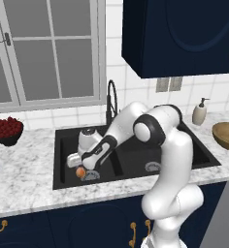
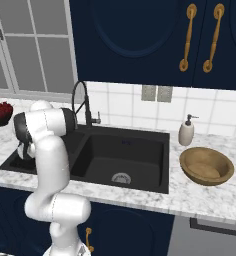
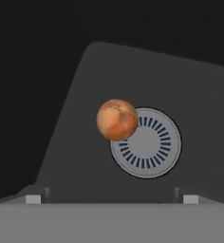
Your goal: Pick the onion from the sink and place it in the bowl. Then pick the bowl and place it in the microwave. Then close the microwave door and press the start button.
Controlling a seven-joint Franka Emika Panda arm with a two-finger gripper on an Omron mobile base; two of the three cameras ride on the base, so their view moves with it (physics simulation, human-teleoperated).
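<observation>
The onion (image 1: 80,172) is a small orange-tan ball on the floor of the left basin of the black sink (image 1: 131,157), touching the edge of a silver drain (image 3: 147,142). In the hand view the onion (image 3: 116,119) lies ahead, centred between the fingertips. My gripper (image 1: 81,164) is lowered into that basin just above the onion and stands open (image 3: 111,198), fingers wide apart with nothing between them. The wooden bowl (image 1: 226,135) sits on the counter to the right of the sink (image 2: 125,150); from the right base view the bowl (image 2: 206,166) looks empty. The microwave is out of view.
A tall black faucet (image 1: 110,99) arches behind the sink, close to my arm. A soap dispenser (image 2: 186,132) stands behind the bowl. A dark bowl of red berries (image 1: 6,130) sits on the counter at the left. Navy cabinets hang overhead.
</observation>
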